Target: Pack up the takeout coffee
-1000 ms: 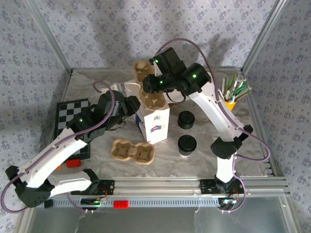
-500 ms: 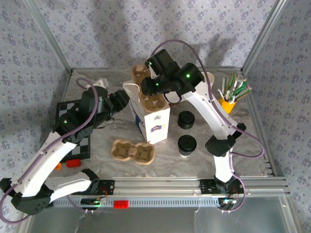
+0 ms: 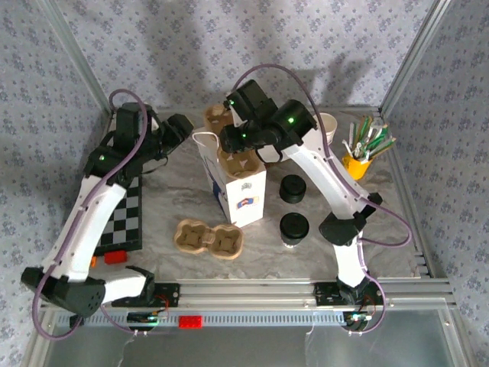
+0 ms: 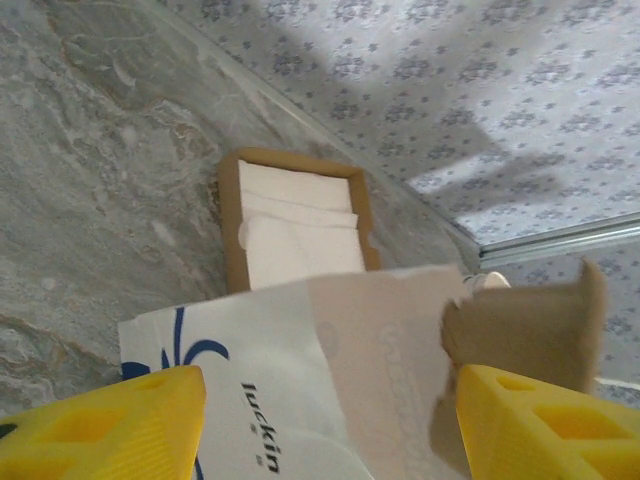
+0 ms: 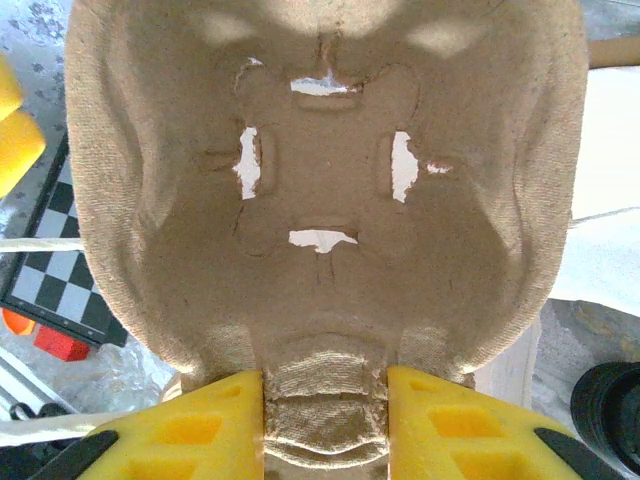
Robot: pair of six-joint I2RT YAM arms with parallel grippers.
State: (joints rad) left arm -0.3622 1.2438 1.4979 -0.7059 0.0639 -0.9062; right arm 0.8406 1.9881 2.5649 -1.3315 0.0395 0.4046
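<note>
Grey counter (image 3: 176, 200): right end effector (image 5: 325, 400) pinches a pulp carrier (image 5: 320, 200) atop the white bag (image 3: 244, 195); left end effector (image 4: 325, 430) gapes left of it, apparently empty.

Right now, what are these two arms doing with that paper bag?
The right gripper is pinching a pulp cup carrier by its narrow middle at the open top of the white paper bag. The left gripper is open beside the bag, holding nothing. The lidded coffee cup stands on the table, not yet packed.
</note>
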